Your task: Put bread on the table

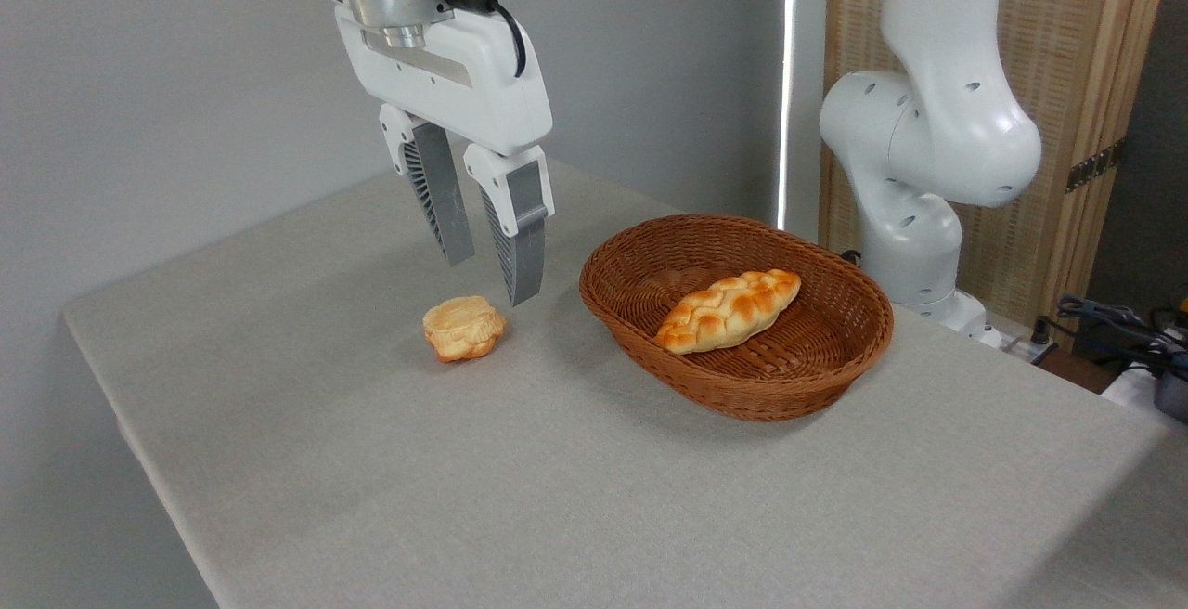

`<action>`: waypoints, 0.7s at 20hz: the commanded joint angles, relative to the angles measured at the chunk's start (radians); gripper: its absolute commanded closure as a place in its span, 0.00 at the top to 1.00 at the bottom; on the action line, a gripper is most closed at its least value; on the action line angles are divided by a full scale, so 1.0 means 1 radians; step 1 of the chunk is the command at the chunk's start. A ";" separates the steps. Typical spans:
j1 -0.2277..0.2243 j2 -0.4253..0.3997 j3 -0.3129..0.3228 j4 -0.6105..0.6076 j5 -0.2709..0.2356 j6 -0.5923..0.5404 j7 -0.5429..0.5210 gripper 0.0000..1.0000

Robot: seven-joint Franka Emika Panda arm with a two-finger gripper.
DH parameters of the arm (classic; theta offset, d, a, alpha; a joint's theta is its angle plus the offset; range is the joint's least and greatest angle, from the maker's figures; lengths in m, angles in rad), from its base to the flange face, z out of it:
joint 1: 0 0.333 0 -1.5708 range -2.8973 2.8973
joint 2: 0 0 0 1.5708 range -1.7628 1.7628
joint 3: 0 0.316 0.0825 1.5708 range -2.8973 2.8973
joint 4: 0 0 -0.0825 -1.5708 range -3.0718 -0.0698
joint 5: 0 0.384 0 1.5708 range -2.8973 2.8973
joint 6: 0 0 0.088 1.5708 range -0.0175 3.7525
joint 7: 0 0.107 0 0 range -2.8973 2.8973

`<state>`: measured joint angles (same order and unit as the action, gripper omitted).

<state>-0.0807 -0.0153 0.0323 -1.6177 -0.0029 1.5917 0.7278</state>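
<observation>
Where cloth-covered, grey-beige table (557, 498)

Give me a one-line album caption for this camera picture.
Open white two-finger gripper above small round ruffled pastry; golden braided loaf lies in brown oval wicker basket.

A plain grey wall (186, 80) filled the back and left of the room, smooth and evenly lit. Down the middle ran a thin, bright vertical strip of light (787, 80). To its right stood a woven screen (1067, 61) in a pale wooden frame, small dark hinges on its edge. Behind that the corner fell dark. Low at the far right, a tangle of cables (1114, 326) lay in shadow.
</observation>
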 commanded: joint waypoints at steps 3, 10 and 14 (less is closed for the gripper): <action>-0.004 0.003 0.009 0.015 0.001 -0.009 0.012 1.00; -0.004 0.000 0.028 0.015 -0.014 -0.016 0.010 1.00; -0.008 -0.006 0.021 0.002 -0.015 -0.016 0.010 1.00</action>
<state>-0.0808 -0.0154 0.0482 -1.6177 -0.0045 1.5914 0.7278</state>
